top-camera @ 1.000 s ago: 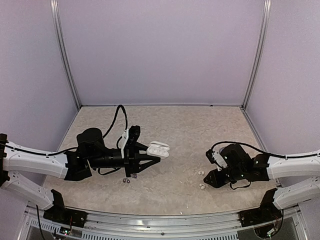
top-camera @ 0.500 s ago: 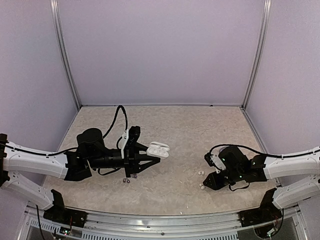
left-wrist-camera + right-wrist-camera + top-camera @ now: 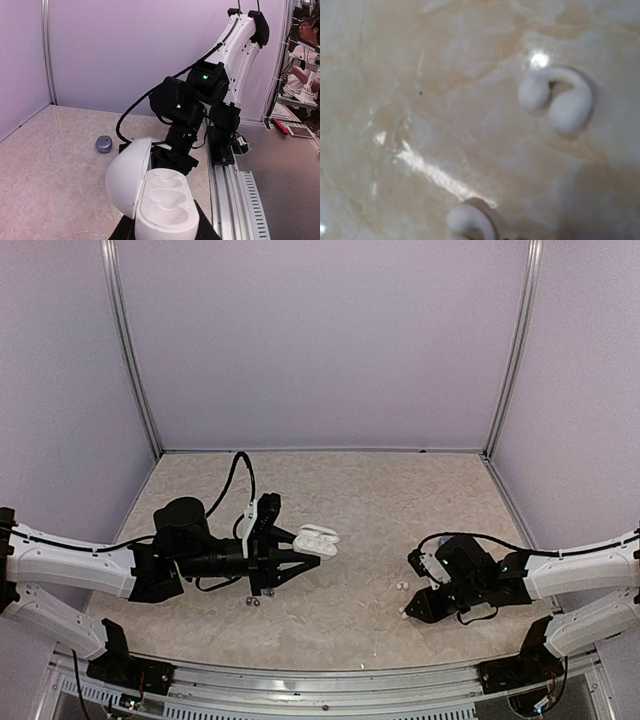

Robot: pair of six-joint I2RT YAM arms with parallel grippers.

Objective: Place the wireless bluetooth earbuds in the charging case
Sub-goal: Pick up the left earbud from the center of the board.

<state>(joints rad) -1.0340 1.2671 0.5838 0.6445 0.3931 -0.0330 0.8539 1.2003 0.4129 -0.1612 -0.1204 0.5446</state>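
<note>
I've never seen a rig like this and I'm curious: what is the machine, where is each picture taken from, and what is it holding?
These are two robot arms bolted at the near edge of a table. The wide picture looks down from above and behind them; the other two come from a camera on each wrist. The left hand holds an open white charging case, its hollows empty. The right hand hangs low over two white earbuds lying on the table, shown close up by its own camera. Two dark earbuds lie near the left arm.
</note>
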